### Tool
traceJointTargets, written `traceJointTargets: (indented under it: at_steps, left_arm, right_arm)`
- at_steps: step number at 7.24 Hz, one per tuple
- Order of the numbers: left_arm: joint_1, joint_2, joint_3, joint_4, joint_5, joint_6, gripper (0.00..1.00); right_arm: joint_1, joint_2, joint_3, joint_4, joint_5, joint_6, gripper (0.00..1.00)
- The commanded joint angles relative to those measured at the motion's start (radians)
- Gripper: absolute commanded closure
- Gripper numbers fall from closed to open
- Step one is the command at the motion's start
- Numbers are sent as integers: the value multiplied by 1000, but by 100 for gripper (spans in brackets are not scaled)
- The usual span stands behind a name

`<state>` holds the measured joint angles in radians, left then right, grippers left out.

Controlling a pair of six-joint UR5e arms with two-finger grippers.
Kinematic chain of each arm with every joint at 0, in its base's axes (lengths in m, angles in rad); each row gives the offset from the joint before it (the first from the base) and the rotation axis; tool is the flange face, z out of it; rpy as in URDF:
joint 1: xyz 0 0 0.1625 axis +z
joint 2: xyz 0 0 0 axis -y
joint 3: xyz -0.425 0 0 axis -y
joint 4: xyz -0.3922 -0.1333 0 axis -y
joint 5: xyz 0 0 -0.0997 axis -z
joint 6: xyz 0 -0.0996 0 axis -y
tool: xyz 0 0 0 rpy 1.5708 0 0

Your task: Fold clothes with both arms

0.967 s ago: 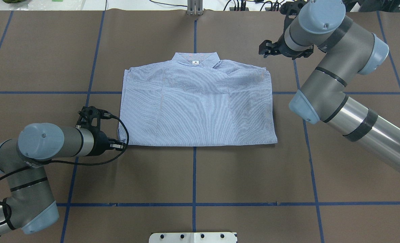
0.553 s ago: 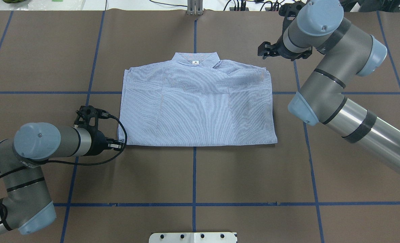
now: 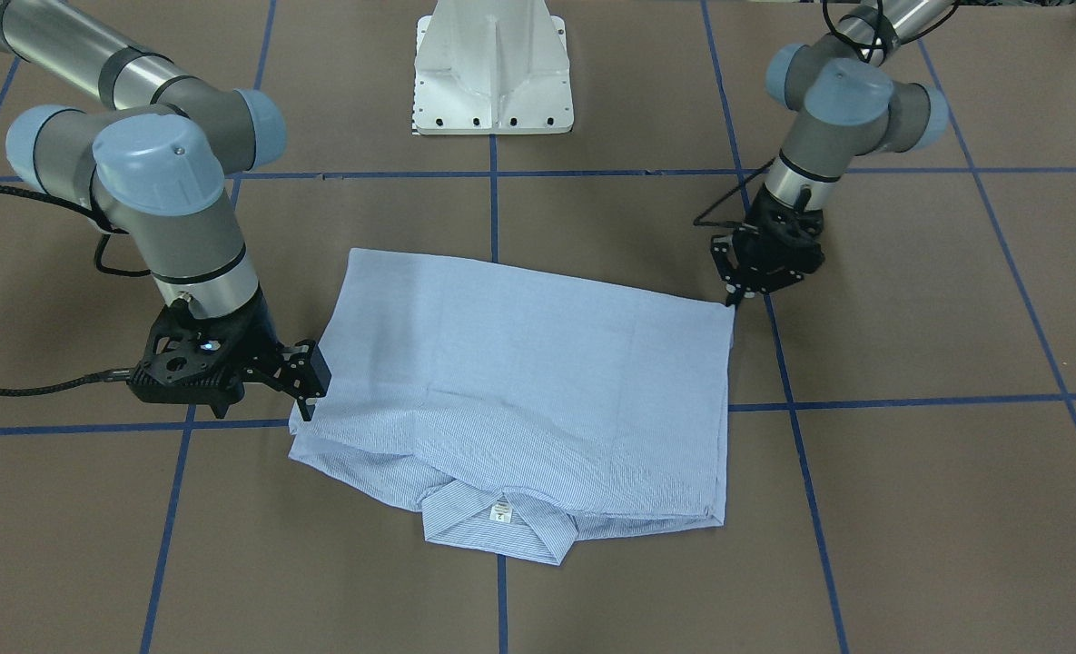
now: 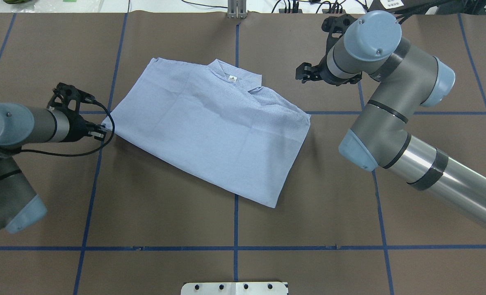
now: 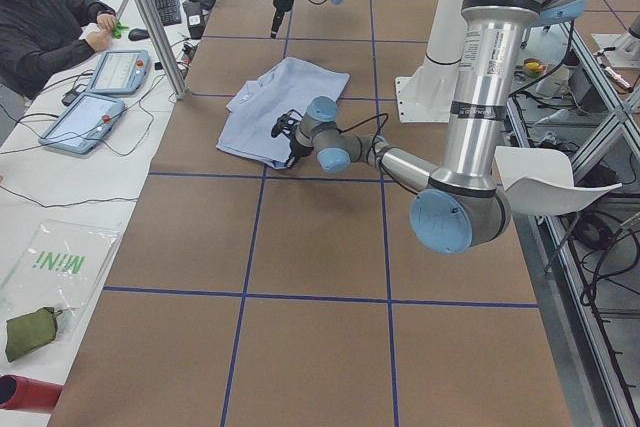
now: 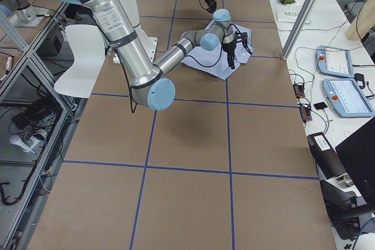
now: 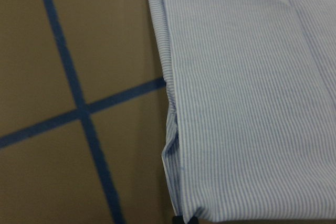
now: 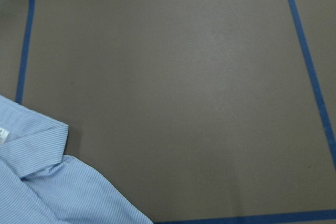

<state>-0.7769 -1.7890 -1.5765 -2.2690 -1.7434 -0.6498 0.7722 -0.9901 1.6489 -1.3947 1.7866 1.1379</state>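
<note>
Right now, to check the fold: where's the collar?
Overhead view: the collar sits at the far edge of the shirt, on the centre tape line.

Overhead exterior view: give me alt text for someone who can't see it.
A folded light blue striped shirt lies askew on the brown table, collar toward the far edge. The left gripper holds its left corner; the right gripper hovers open, clear of the shirt.

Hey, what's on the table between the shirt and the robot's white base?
Nothing stands between the shirt and the white base: only bare brown table cover, crossed by a blue tape line. The overhead and front-facing views both show it.
</note>
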Motion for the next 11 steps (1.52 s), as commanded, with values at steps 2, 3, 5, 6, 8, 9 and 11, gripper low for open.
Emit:
traceJointTargets:
  at_steps: [2, 3, 5, 6, 8, 9, 11]
  left_arm:
    - [-151, -412, 579, -81, 62, 93, 100]
    - [-157, -502, 660, -79, 67, 88, 100]
    - [-174, -549, 711, -81, 64, 96, 100]
    - [-179, -506, 667, -101, 56, 136, 1]
    - [-179, -364, 491, -122, 54, 127, 0]
    - [-176, -357, 487, -125, 54, 125, 0]
    - [-171, -346, 471, -125, 54, 124, 0]
  right_arm:
    - [-69, 14, 57, -3, -27, 97, 1]
    - [-92, 22, 68, -6, -42, 117, 1]
    - [-132, 51, 68, -9, -67, 160, 1]
    - [-151, 56, 66, -15, -69, 195, 1]
    - [-233, 54, 66, -49, -166, 352, 1]
    - [-293, 56, 60, -50, -244, 478, 1]
    - [-376, 57, 34, -41, -379, 560, 1]
